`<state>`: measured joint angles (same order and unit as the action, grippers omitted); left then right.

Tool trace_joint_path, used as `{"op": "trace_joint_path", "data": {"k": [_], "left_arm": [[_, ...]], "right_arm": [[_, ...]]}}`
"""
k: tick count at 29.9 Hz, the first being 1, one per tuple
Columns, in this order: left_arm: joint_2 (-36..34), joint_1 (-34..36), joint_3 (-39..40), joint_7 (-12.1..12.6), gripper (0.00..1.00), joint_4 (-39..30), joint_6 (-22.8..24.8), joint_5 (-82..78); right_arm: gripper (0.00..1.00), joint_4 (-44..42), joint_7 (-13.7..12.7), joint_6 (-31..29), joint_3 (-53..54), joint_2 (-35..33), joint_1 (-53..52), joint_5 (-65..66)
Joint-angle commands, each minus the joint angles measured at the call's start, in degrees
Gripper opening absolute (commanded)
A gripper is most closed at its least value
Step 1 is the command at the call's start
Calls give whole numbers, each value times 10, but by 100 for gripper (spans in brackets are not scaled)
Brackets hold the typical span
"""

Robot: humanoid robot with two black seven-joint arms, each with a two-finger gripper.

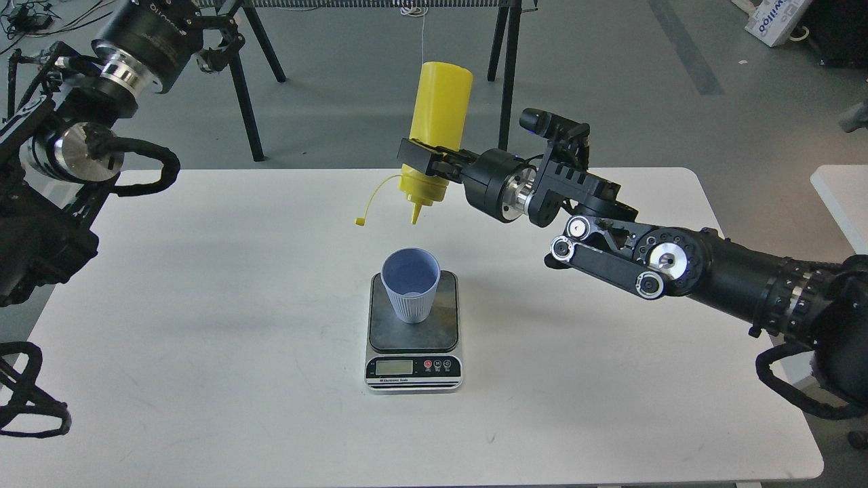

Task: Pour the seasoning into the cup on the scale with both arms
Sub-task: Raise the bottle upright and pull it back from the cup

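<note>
Right gripper [426,163] clamps inverted bottle [436,129] — above cup [411,283]

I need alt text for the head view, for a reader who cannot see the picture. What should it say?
The right gripper holds the yellow seasoning bottle upside down, its nozzle pointing down above the blue-grey cup, which stands on the scale on a white table. The bottle's cap hangs open on its tether, and the left arm is raised at the left edge.
</note>
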<state>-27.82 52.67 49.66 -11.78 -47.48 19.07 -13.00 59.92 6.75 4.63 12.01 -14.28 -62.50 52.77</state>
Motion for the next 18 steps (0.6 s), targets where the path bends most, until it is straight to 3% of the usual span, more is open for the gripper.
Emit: {"op": "trace_joint_path", "data": {"k": [1, 7, 12, 18], "left_arm": [[0, 1, 0, 0, 100, 0, 0, 0], [0, 1, 0, 0, 100, 0, -1, 0], [-1, 1, 0, 0, 100, 0, -2, 0], [-2, -1, 5, 0, 100, 0, -2, 0]], "right_arm": [[28, 35, -1, -30, 17, -60, 2, -143], [29, 76, 0, -91, 71, -134, 65, -346], [28, 105, -5, -145, 198, -154, 187, -493], [28, 103, -20, -223, 306, -154, 299, -543]]}}
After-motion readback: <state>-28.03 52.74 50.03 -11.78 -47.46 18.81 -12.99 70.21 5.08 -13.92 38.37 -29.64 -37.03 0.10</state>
